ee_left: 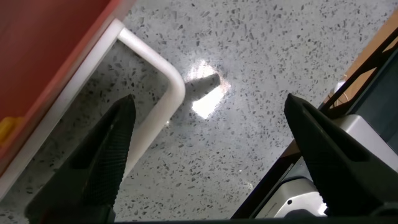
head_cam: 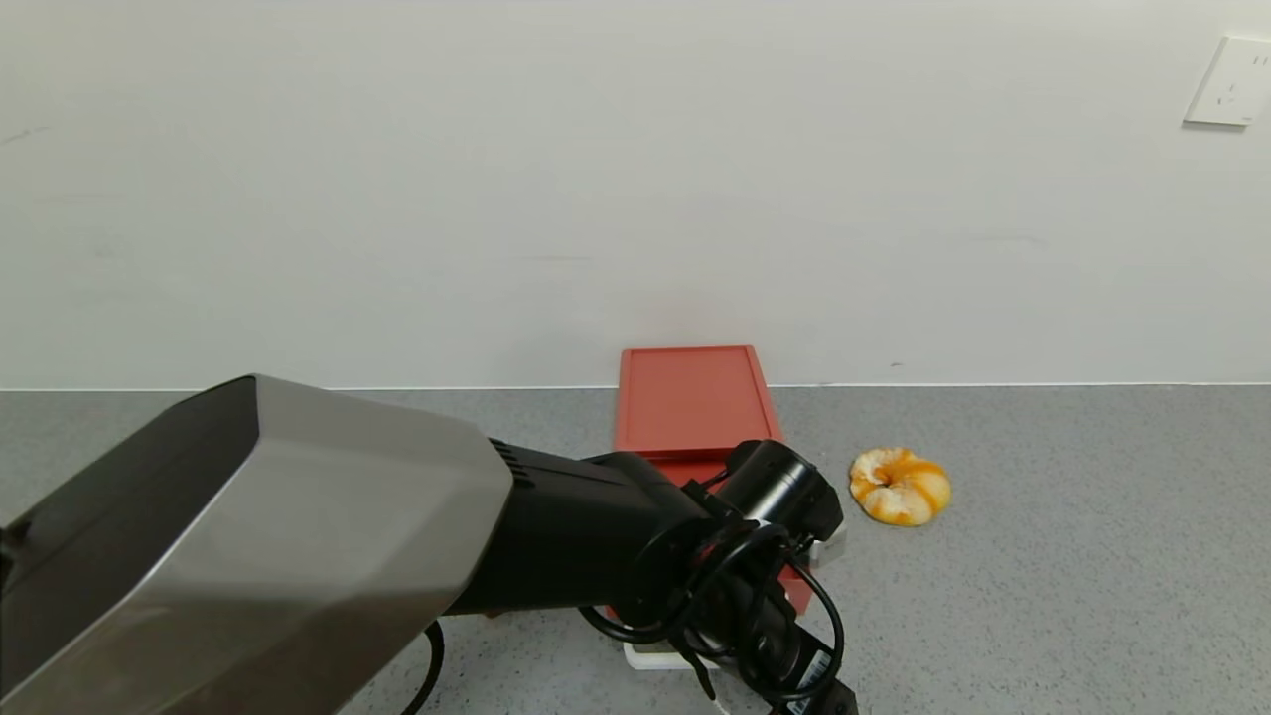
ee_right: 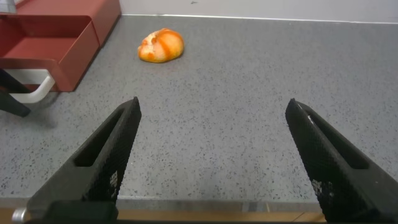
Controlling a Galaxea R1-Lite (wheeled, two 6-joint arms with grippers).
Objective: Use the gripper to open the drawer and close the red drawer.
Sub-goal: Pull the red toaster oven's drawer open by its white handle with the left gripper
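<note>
Bare counter (head_cam: 1072, 556) lies open right of the drawer (head_cam: 690, 402); only the peeled orange (head_cam: 900, 485) sits near it.

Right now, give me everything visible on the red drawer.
The red drawer is a flat brick-red box, plastic by its look, lying on the grey speckled counter against the white wall. Its tray is slid out toward the robot and has something yellow inside. A white loop handle sticks out from the tray front. The left gripper is open beside the handle, one finger right next to it; contact is unclear.
</note>
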